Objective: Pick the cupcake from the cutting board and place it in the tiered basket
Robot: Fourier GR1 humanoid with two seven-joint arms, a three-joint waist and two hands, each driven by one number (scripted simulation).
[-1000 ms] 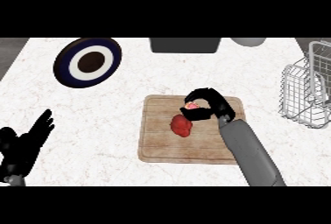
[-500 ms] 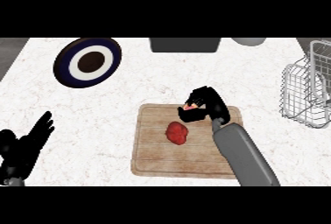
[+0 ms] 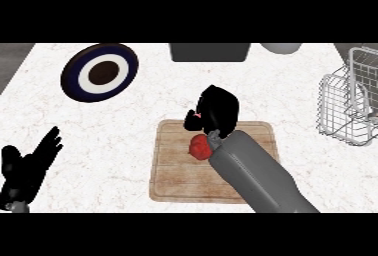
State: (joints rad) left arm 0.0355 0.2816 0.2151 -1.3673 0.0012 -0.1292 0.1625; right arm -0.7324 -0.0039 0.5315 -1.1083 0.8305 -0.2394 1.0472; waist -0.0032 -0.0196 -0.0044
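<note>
**Cupcake held above the board's far edge**

The cupcake [image 3: 196, 115] shows only as a pink sliver inside the right hand [image 3: 218, 111], whose fingers curl round it over the far edge of the cutting board [image 3: 177, 175]. A red item [image 3: 199, 147] lies on the board beside the forearm. The tiered basket [image 3: 353, 107] stands well apart at the right of the desk [image 3: 96, 130]. A dark plate [image 3: 100, 72] lies far left. The left hand [image 3: 26, 167] rests open at the lower left.

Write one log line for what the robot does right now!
right hand: shut on pink-frosted cupcake | above wooden cutting board | left hand: open, resting
</note>
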